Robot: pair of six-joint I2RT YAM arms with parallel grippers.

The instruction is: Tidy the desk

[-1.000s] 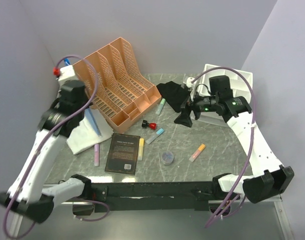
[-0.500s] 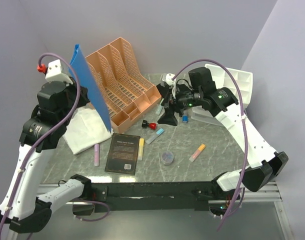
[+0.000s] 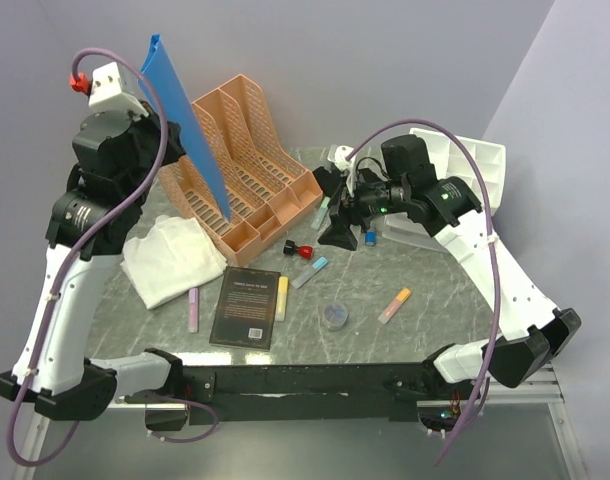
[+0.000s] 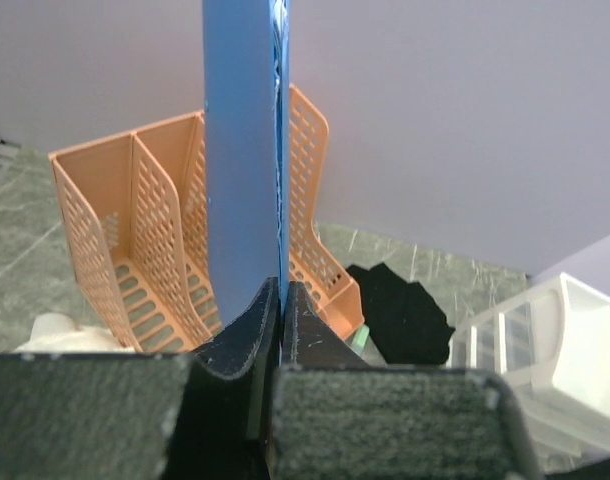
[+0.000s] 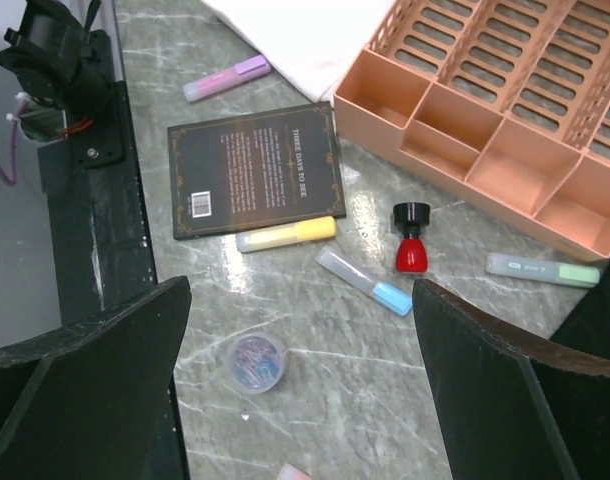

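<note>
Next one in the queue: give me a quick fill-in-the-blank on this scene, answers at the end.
1. The left gripper is shut on a ____ folder.
2. The right gripper hovers over the desk, jaws ____.
3. The small black-capped bottle has a ____ body.
Missing words: blue; open; red.

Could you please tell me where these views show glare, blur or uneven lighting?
Right wrist: white glare on the desk beside the yellow highlighter; the fingers of the open right gripper are dark, soft-edged silhouettes. Left wrist: the left gripper, shut on the blue folder, is blurred close to the lens. Top external: even light, faint shadows, strong glare on the desk's front edge below the book.
</note>
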